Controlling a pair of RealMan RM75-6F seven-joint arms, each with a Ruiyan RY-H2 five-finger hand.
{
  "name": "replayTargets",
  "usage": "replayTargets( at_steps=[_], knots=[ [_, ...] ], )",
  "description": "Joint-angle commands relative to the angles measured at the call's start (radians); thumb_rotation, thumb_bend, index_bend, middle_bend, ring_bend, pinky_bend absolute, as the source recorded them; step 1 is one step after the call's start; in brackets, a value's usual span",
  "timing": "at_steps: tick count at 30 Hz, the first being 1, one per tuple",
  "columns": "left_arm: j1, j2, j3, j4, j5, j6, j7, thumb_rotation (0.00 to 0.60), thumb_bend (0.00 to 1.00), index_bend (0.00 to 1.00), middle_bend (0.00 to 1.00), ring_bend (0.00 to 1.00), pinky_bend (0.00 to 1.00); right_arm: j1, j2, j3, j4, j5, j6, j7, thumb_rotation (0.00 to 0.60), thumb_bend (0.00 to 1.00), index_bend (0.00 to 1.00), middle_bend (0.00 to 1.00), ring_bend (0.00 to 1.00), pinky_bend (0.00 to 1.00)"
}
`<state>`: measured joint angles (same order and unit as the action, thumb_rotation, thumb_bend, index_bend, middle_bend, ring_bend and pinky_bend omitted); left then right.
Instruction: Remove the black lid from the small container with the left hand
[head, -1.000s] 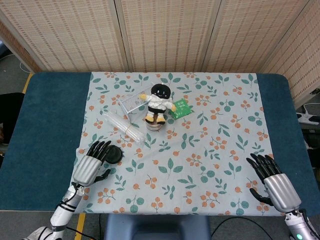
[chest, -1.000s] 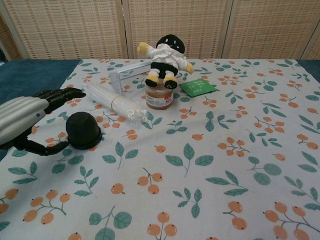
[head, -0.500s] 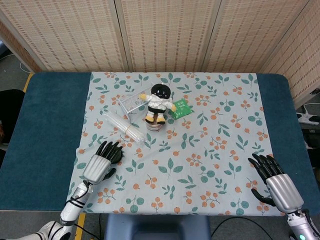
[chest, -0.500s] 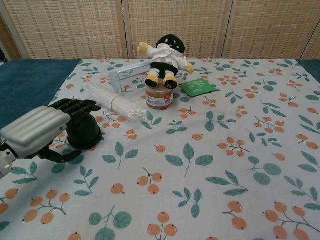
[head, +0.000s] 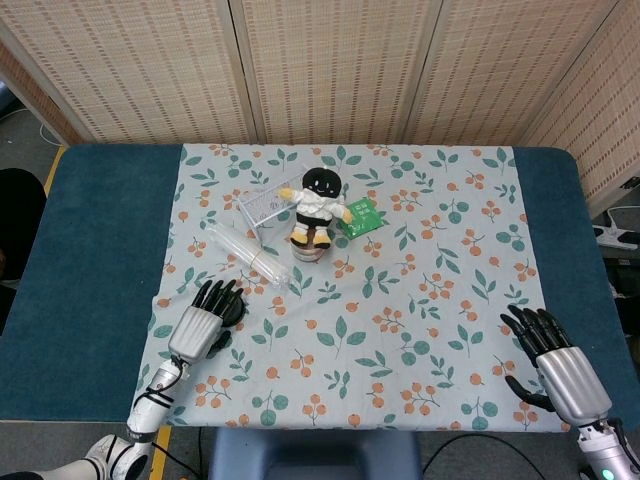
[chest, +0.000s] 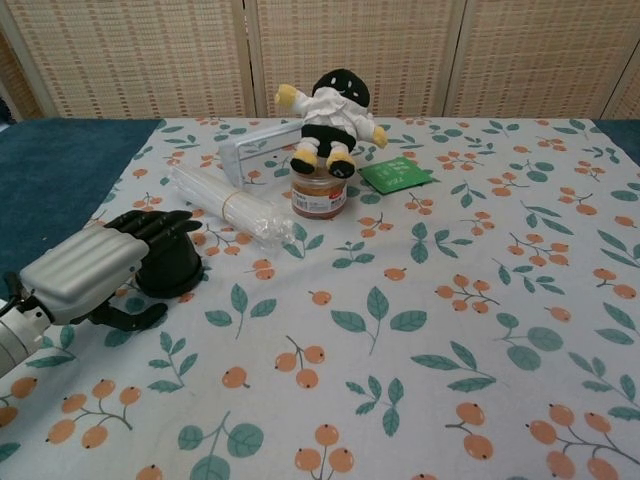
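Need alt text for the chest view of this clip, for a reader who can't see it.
The robot's left hand lies over a black lid at the left of a floral tablecloth, fingers draped across its top. Behind stand a plush doll on a small jar, a bag of clear tubes and a green packet.

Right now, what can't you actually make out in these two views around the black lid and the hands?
- Black lid: the left hand covers its top in both views; whether it grips, unclear.
- Small container under the lid: not visible.
- Right hand: outside the chest view.
- Green packet: print too small.
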<state>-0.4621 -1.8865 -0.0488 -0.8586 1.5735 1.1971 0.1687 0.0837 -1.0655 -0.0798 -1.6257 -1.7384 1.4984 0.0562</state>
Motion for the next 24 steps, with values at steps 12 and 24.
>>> replayTargets(
  at_steps=[12, 24],
  knots=[
    [-0.032, -0.045, -0.013, 0.101, -0.037, -0.023, -0.045, 0.6, 0.35, 0.01, 0.06, 0.01, 0.08, 0.007, 0.005, -0.004, -0.004, 0.0, -0.019, 0.0, 0.6, 0.18, 0.0, 0.0, 0.0, 0.0],
    [-0.024, -0.069, -0.026, 0.147, -0.037, 0.068, -0.186, 0.6, 0.54, 0.31, 0.35, 0.31, 0.25, 0.008, 0.005, -0.004, -0.006, 0.002, -0.026, -0.003, 0.6, 0.18, 0.0, 0.0, 0.0, 0.0]
  ],
)
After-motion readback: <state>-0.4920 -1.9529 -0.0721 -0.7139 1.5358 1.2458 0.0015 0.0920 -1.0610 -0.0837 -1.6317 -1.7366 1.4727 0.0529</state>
